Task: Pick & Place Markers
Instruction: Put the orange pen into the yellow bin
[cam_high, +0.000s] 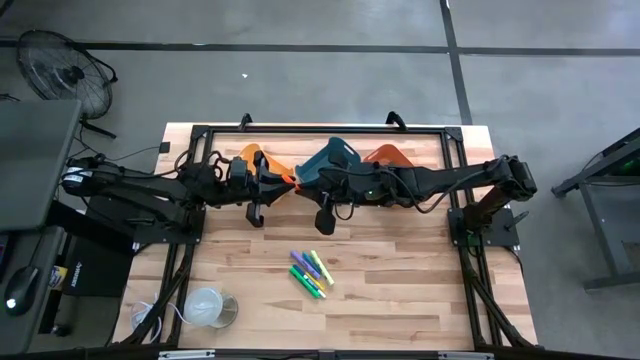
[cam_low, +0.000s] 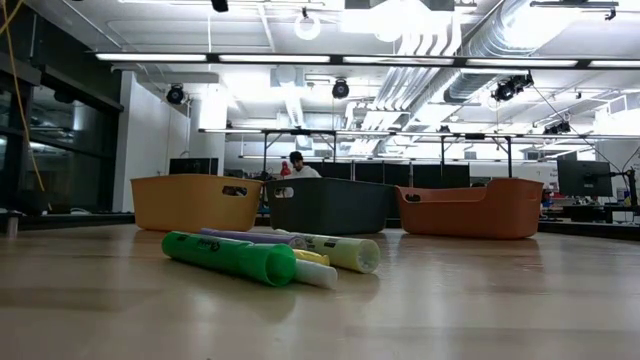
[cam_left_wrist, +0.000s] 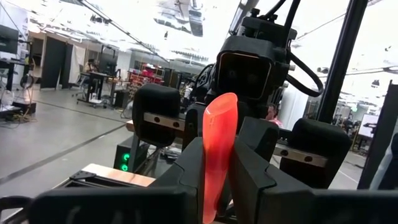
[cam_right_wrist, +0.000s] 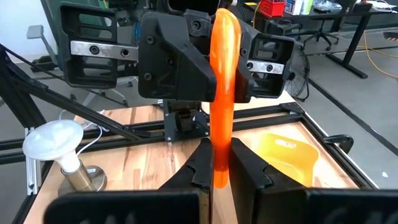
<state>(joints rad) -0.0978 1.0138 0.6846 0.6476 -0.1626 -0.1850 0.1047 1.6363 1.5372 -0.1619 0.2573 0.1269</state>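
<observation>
An orange marker (cam_high: 286, 175) hangs in the air between my two grippers, above the table's far middle, near the yellow bin (cam_high: 255, 157). My left gripper (cam_high: 272, 182) comes from the left and my right gripper (cam_high: 301, 178) from the right, and both are shut on the marker. Several more markers (cam_high: 310, 272), green, yellow and purple, lie flat in a small pile on the wood near the table's middle. In the low view the pile of markers (cam_low: 265, 258) shows in front of the bins. Neither gripper is seen there. My left gripper pinches the orange marker between its two fingers (cam_left_wrist: 255, 180), at one end part (cam_left_wrist: 214, 168). The rest of the marker (cam_left_wrist: 220, 118) sticks out toward the right arm, clear of the table. My right gripper pinches the marker's other end (cam_right_wrist: 217, 163) between its two fingers (cam_right_wrist: 249, 168). It comes level from the table's right. The marker runs on ahead between the left gripper's fingers (cam_right_wrist: 180, 65), lifted clear.
Three bins stand in a row along the far edge: yellow (cam_low: 196, 202), dark teal (cam_low: 328, 205) and orange (cam_low: 470, 208). A white round cup-like thing (cam_high: 205, 305) on a metal base sits near the near-left corner. A person is in the room beyond the table.
</observation>
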